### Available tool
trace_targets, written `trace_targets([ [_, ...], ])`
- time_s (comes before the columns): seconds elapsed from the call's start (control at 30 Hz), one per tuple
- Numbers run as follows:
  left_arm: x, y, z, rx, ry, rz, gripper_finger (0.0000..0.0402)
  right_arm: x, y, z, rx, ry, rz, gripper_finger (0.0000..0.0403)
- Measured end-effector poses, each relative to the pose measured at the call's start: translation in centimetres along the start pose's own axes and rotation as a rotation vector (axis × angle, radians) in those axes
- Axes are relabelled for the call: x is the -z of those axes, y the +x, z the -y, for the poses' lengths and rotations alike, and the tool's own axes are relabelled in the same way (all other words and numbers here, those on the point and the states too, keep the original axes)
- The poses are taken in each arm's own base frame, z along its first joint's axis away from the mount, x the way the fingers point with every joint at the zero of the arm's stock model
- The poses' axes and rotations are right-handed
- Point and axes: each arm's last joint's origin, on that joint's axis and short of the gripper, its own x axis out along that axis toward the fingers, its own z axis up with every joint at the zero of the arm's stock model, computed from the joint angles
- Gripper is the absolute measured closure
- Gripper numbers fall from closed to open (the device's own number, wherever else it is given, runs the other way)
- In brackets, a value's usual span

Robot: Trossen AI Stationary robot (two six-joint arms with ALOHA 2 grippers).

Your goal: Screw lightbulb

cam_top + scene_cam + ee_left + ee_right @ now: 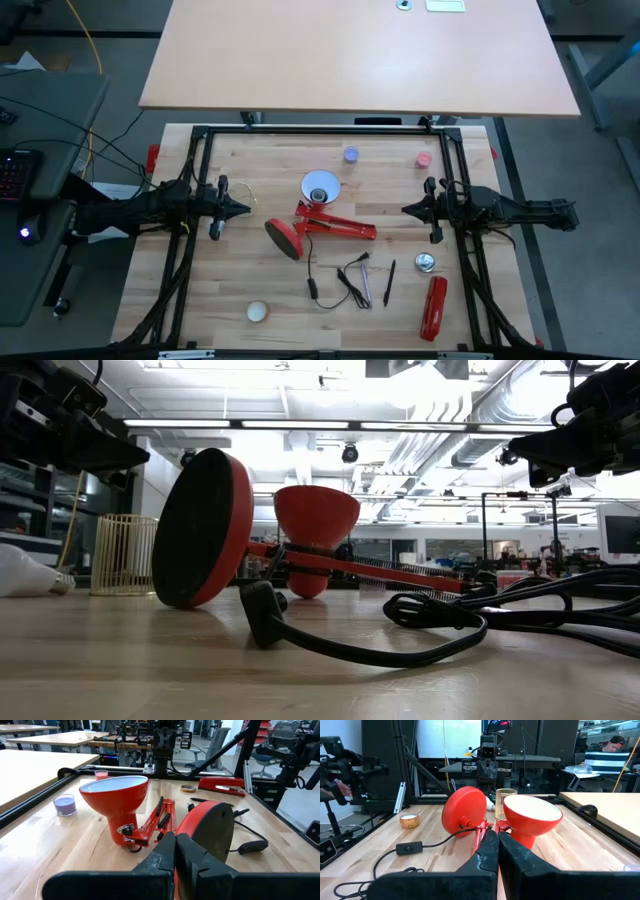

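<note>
You're looking for the lightbulb (28, 572) first. It's lying on its side on the table's left half, just beside a small wire cage (124, 555). Its grey screw end is pointing at the cage, so the long axis is running roughly flat along the table, not upright.

From above you aren't getting a clear sight of it. It's probably sitting under or right by the left gripper (243, 208), which is hanging over the left-middle of the table with its fingers pressed together and holding nothing. The left wrist camera is looking past those fingers at the lamp and isn't showing the bulb, so the bulb is likely lying below or behind the fingertips rather than ahead of them.

The right gripper (407, 209) is waiting over the right-middle of the table, also pressed together and empty. It's facing the lamp from the other side, with the bulb well beyond the lamp from it.

The red lamp (320, 225) is lying tipped near the table's centre. Its shade (320, 186) is opening upward and its round base (283, 238) is standing on edge. The cord (340, 280) is trailing toward the front edge.

So you're judging the left arm as clearly nearer. It's needing to open, drop and come at the bulb across its long axis, leaving the screw end free for the shade.
</note>
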Motion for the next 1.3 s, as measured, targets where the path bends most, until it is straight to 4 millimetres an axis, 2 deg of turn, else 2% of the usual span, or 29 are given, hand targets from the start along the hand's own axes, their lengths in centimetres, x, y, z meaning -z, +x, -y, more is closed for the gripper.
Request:
trace_targets([
  [0.13,-0.2,0.0,0.0,-0.011,0.043,0.018,0.0401,0.0,0.0,0.0,0.001,0.000,0.000,0.0402],
  [0.2,-1.1,0.0,-0.1,-0.038,0.050,0.112,0.0402,0.0,0.0,0.0,0.000,0.000,-0.001,0.0402],
  [0.37,-6.6,-1.7,-0.2,-0.089,-0.243,0.731,0.0402,0.0,0.0,0.0,0.000,0.000,0.000,0.0402],
  [0.43,-7.7,-2.0,-0.8,-0.228,-0.399,0.890,0.0402,0.0,0.0,0.0,0.000,0.000,0.000,0.0402],
  [0.47,-8.0,-1.5,-1.2,-0.311,-0.505,0.906,0.0401,0.0,0.0,0.0,0.000,0.000,0.000,0.0402],
  [0.57,-8.9,1.4,-2.1,-0.431,-0.711,0.783,0.0402,0.0,0.0,0.0,0.000,0.000,0.000,0.0402],
  [0.63,-9.9,4.0,-2.4,-0.378,-0.739,0.627,0.0402,0.0,0.0,0.0,0.000,0.000,0.000,0.0402],
  [0.77,-12.0,9.0,-2.8,-0.188,-0.617,0.370,0.0402,0.0,0.0,0.0,0.000,0.000,0.000,0.0402],
  [0.83,-13.5,11.0,-3.0,-0.142,-0.562,0.346,0.0401,0.0,0.0,0.0,0.000,0.000,0.000,0.0402],
  [0.93,-14.7,13.6,-3.7,-0.161,-0.556,0.319,0.0401,0.0,0.0,0.0,0.000,0.000,0.000,0.0402],
  [1.07,-16.6,15.6,-4.0,-0.137,-0.615,0.347,0.0402,-0.6,0.0,0.2,0.055,0.036,0.063,0.0402],
  [1.2,-17.9,16.4,-4.1,-0.073,-0.753,0.373,0.0402,-3.3,-0.6,0.3,0.030,0.297,0.356,0.0402],
  [1.3,-19.5,16.1,-4.1,-0.018,-0.856,0.475,0.0402,-5.4,-1.7,0.5,-0.016,0.482,0.615,0.0402],
])
